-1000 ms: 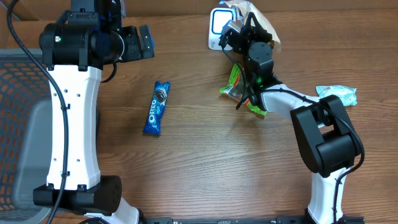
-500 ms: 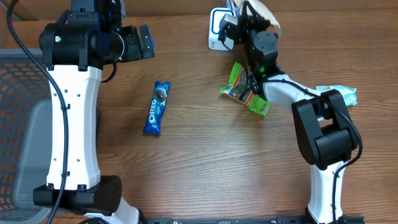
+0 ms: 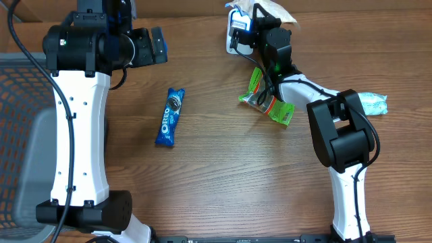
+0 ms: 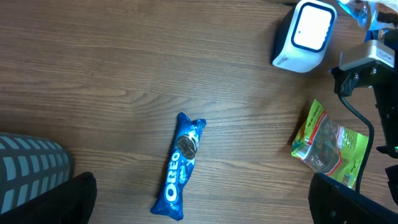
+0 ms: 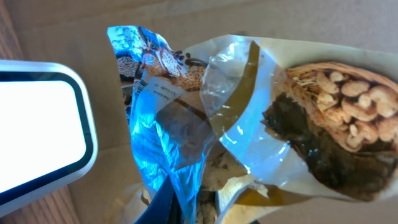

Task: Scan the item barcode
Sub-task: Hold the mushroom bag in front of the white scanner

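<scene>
My right gripper is shut on a crinkly nut snack bag and holds it at the far edge of the table, right beside the white barcode scanner. In the right wrist view the scanner's lit screen fills the left side, and blue light falls on the bag's near end. A printed label on the bag faces the camera. The left gripper hangs open above the table, with the blue Oreo pack lying below and to one side of its fingers.
A green snack bag lies under the right arm. A pale teal pack sits at the right edge. The Oreo pack lies mid-table. A grey mesh basket stands at the left. Cardboard lines the far side.
The right gripper has carried the nut bag away from me and slightly left, up beside the scanner. The left arm has not moved.
</scene>
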